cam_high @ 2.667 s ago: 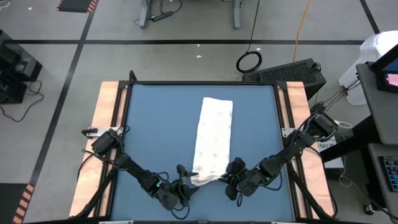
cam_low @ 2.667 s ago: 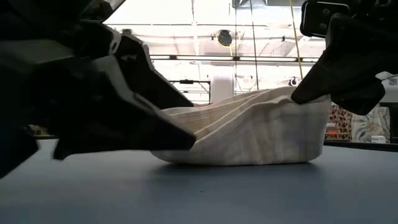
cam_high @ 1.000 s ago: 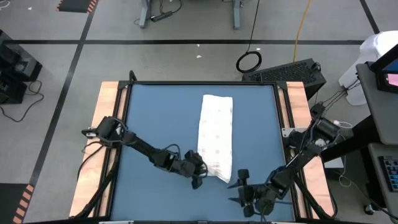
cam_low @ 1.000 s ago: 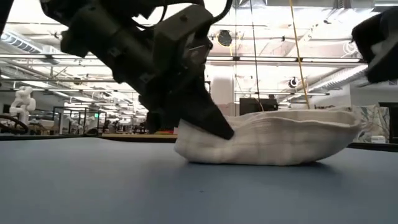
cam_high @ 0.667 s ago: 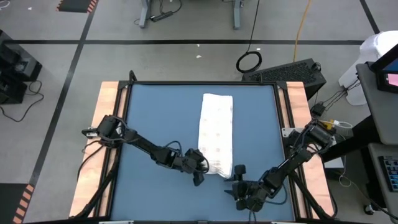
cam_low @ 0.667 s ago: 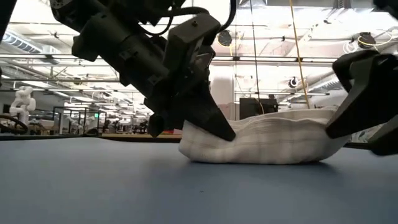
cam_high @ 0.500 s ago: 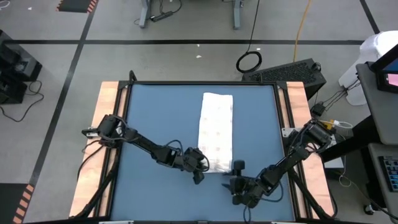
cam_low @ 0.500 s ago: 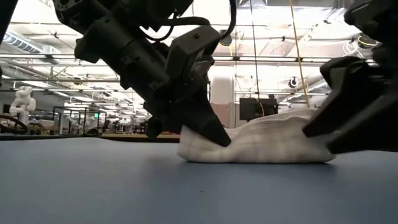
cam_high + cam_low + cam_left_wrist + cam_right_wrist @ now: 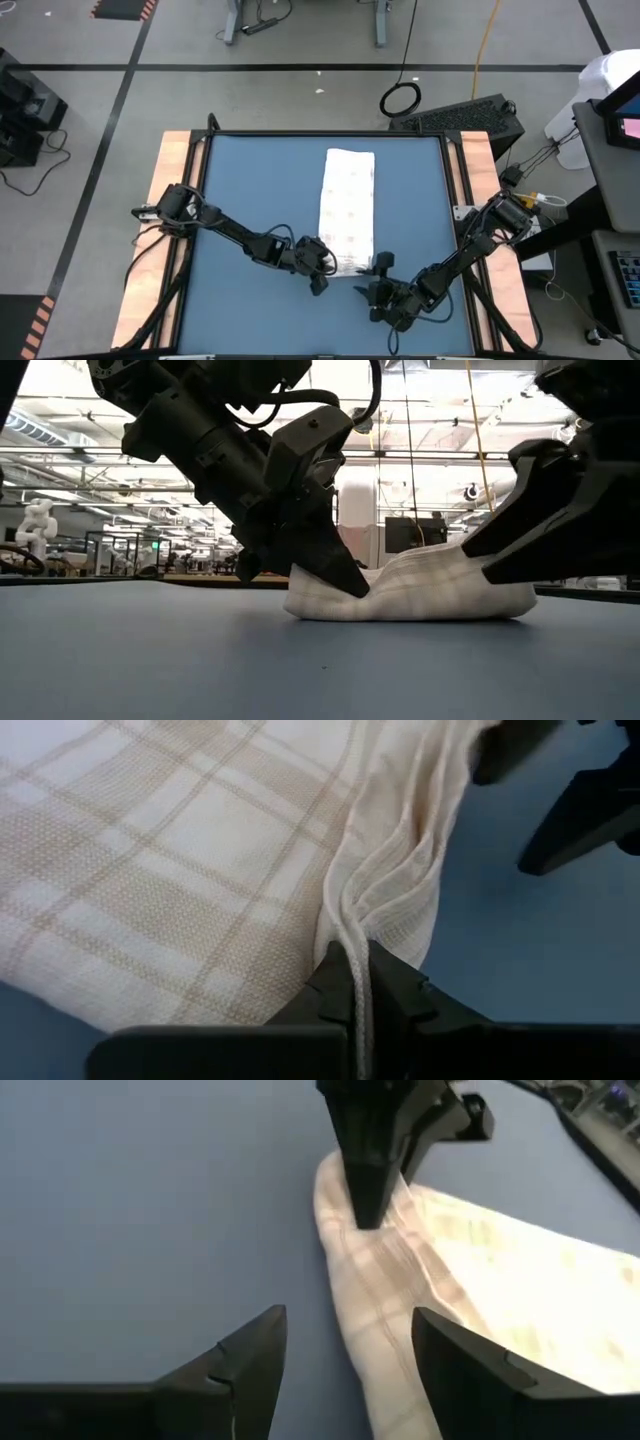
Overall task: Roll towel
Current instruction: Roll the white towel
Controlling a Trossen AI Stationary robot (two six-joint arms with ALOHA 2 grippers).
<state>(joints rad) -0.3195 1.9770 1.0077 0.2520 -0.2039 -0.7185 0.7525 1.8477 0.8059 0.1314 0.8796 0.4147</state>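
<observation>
- The left gripper [image 9: 322, 268] is at the near left corner of the towel [image 9: 347, 212]; its fingers [image 9: 345, 982] are closed on the edge of the cloth there, and a thin fold of cloth passes between them.
- The towel lies on the blue surface [image 9: 250, 190], a little right of the middle, as a long narrow strip that runs from far to near; its near end is bunched and a little lifted at the left gripper.
- The right gripper [image 9: 378, 275] is just beside the near right corner of the towel; its fingers [image 9: 245, 1370] stand wide and hold nothing, with the cloth in front of them.
</observation>
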